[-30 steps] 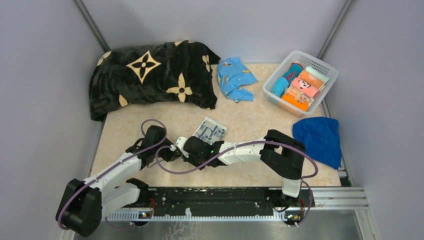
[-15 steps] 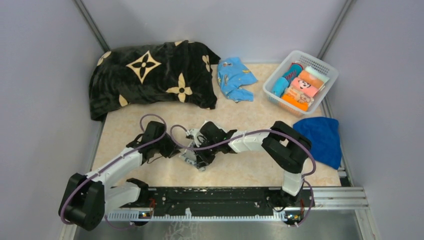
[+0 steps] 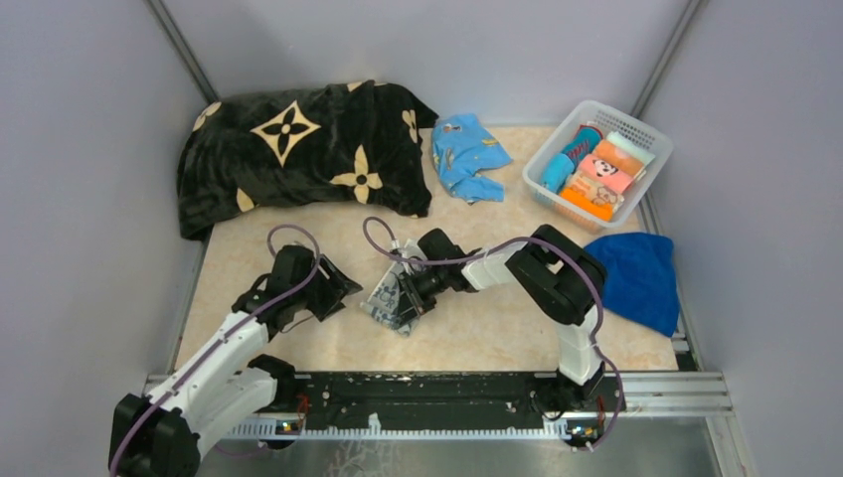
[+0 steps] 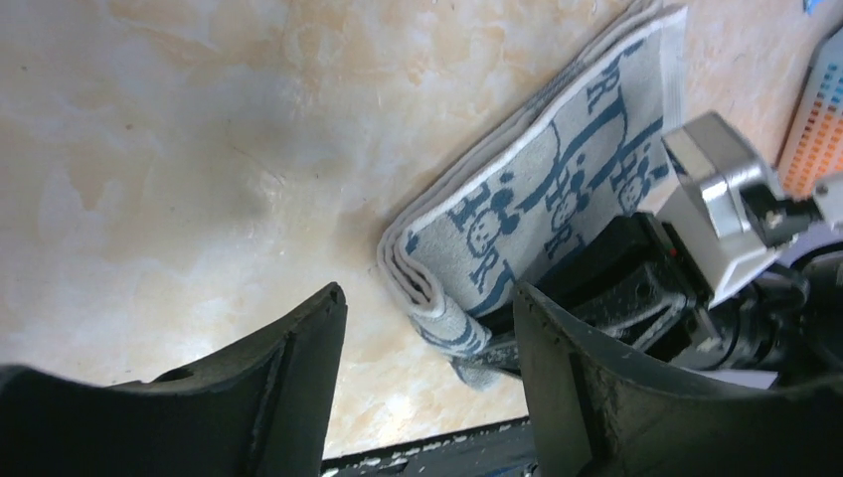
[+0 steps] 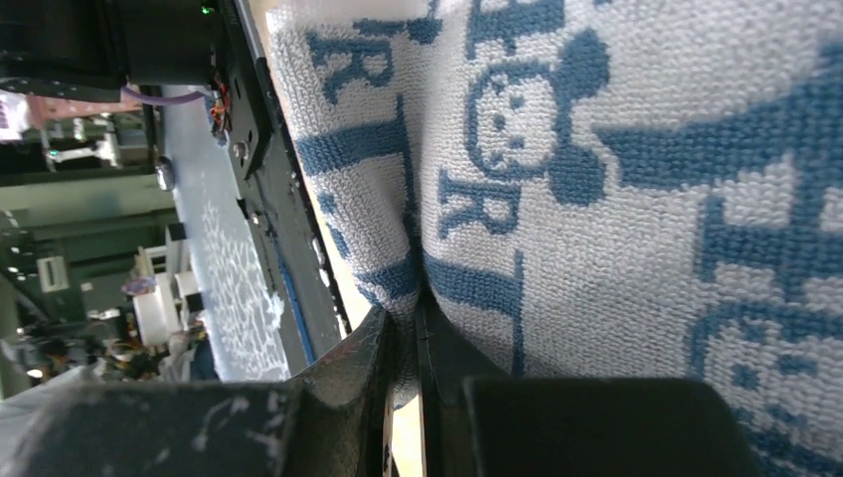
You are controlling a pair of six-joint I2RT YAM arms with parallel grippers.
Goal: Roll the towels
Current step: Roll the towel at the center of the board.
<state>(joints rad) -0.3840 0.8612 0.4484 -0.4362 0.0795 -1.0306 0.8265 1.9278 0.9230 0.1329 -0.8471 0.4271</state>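
The white towel with dark-blue print (image 3: 390,298) lies folded in layers at the table's middle. My right gripper (image 3: 410,291) is shut on a pinched fold of the towel (image 5: 616,199), and its fingers (image 5: 348,388) meet on the cloth. Just left of it, my left gripper (image 3: 334,286) stands open with nothing between its jaws. In the left wrist view the towel's layered end (image 4: 447,298) lies ahead, apart from the fingers (image 4: 288,388). The turquoise towel (image 3: 467,154) lies crumpled at the back. The royal-blue towel (image 3: 636,276) lies flat at the right edge.
A black blanket with cream flowers (image 3: 298,149) fills the back left. A white basket (image 3: 651,144) with rolled cloths stands at the back right. The arms' black rail (image 3: 427,393) runs along the near edge. Grey walls close in on both sides.
The left gripper has opened, let go of the white towel and risen a little. The right gripper has shut on the towel.
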